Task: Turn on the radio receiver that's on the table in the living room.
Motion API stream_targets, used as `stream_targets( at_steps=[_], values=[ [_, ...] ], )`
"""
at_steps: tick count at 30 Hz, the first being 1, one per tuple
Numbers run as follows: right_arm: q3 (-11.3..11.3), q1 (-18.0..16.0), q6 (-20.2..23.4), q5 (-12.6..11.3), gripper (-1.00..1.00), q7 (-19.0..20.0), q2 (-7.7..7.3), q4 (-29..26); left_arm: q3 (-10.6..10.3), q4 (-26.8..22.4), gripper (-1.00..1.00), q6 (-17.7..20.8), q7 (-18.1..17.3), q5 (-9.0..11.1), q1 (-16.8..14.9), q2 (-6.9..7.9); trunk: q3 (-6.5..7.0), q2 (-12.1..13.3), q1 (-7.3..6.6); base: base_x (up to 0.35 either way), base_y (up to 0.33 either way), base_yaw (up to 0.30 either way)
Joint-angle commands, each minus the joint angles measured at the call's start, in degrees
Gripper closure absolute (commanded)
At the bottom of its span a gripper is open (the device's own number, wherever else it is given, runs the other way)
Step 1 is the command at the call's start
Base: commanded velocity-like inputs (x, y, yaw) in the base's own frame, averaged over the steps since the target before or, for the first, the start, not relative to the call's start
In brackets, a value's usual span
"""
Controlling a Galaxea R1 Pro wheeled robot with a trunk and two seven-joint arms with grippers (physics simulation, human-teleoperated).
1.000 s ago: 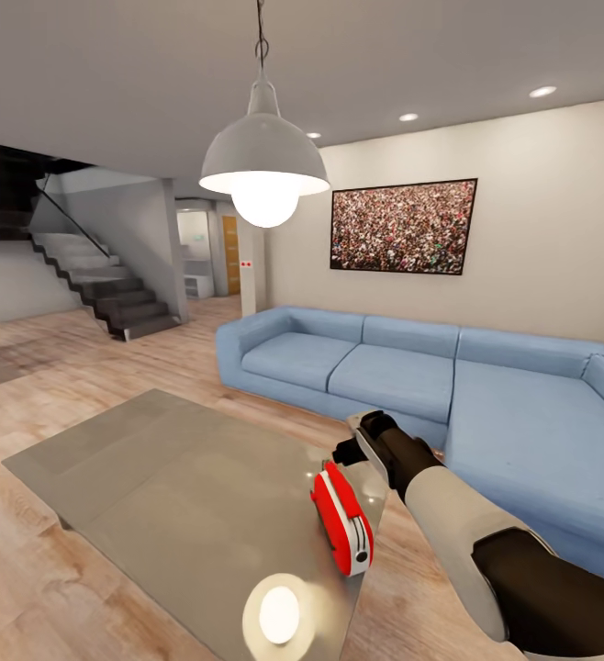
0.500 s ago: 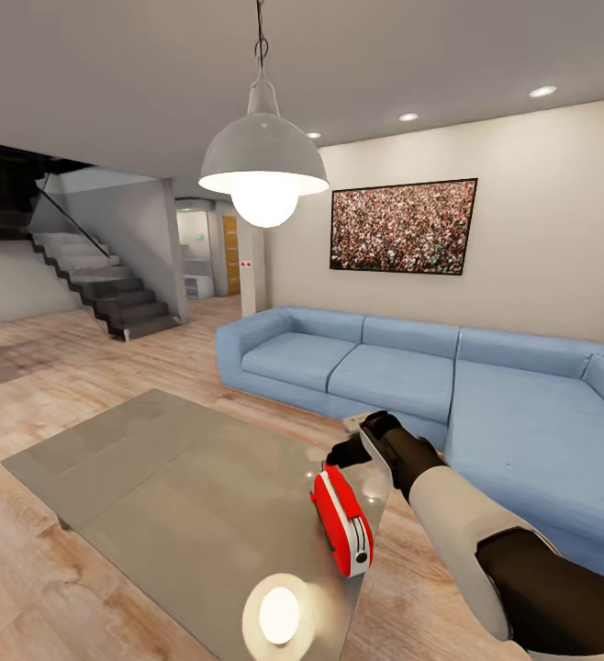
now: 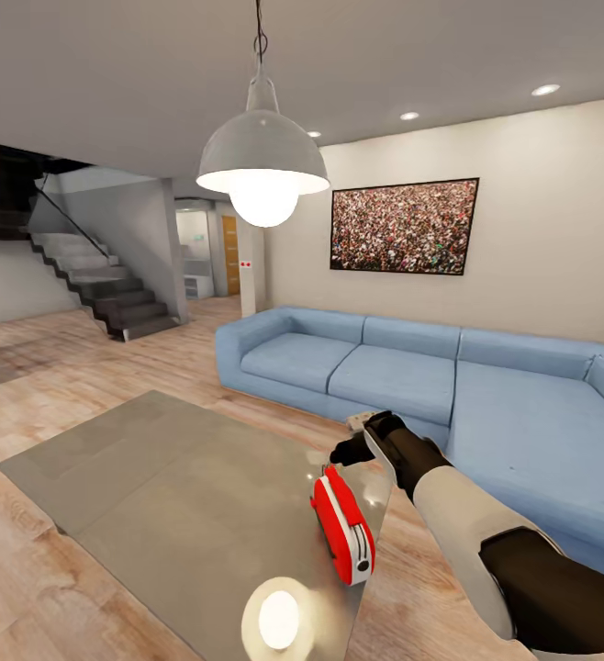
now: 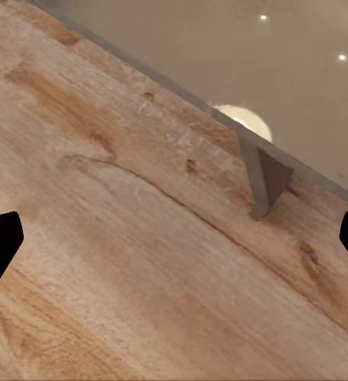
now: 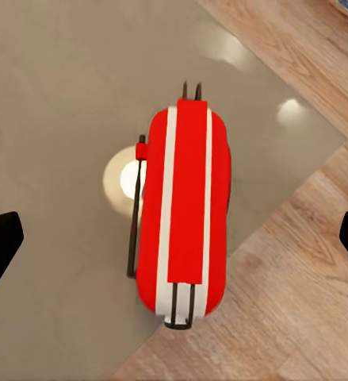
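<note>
The red radio receiver (image 3: 341, 523) with red side panels and white between them stands near the right corner of the glossy grey-brown table (image 3: 173, 496). My right gripper (image 3: 357, 439) hovers above and just behind it, open, with nothing between its fingers. In the right wrist view the radio receiver (image 5: 185, 214) lies straight below the right gripper (image 5: 174, 242), on the table (image 5: 63, 95), with both black fingertips far apart at the picture's edges. My left gripper (image 4: 174, 242) is open over the wood floor (image 4: 126, 262), beside a table leg (image 4: 265, 178).
A blue sectional sofa (image 3: 403, 367) runs behind and to the right of the table. A white pendant lamp (image 3: 263, 165) hangs over the table, and its reflection (image 3: 279, 615) glows on the glass. Stairs (image 3: 109, 294) rise at the far left. A framed crowd picture (image 3: 403, 226) hangs on the wall.
My right arm has reached slightly farther forward above the radio receiver. The head view has shifted a little. The radio receiver has stayed in place.
</note>
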Motion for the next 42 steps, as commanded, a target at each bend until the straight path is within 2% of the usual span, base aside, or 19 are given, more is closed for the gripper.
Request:
stream_targets(
  at_steps=[1, 31, 37, 42],
  values=[
    [0.0, 0.0, 0.0, 0.0, -1.0, 0.0, 0.0, 0.0, 0.0, 0.0, -1.0, 0.0, 0.0, 0.0, 0.0, 0.0, 0.0, 0.0, 0.0, 0.168, 0.0, 0.0],
    [0.1, 0.0, 0.1, -0.1, -1.0, 0.6, 0.0, 0.1, 0.0, 0.0, -1.0, 0.0, 0.0, 0.0, 0.0, 0.0, 0.0, 0.0, 0.0, 0.008, 0.0, 0.0],
    [0.0, 0.0, 0.1, -0.2, -1.0, 0.1, 0.0, 0.1, -0.2, 0.0, -1.0, 0.1, -0.6, 0.6, 0.0, -0.06, 0.0, 0.0, 0.0, 0.0, 0.0, 0.0],
    [0.0, 0.0, 0.1, -0.2, -1.0, 0.2, 0.0, 0.1, 0.5, 0.0, -1.0, 0.0, -0.7, 0.8, 0.0, 0.96, -0.54, -1.2, 0.66, 0.0, 0.0, 0.0]
  ],
)
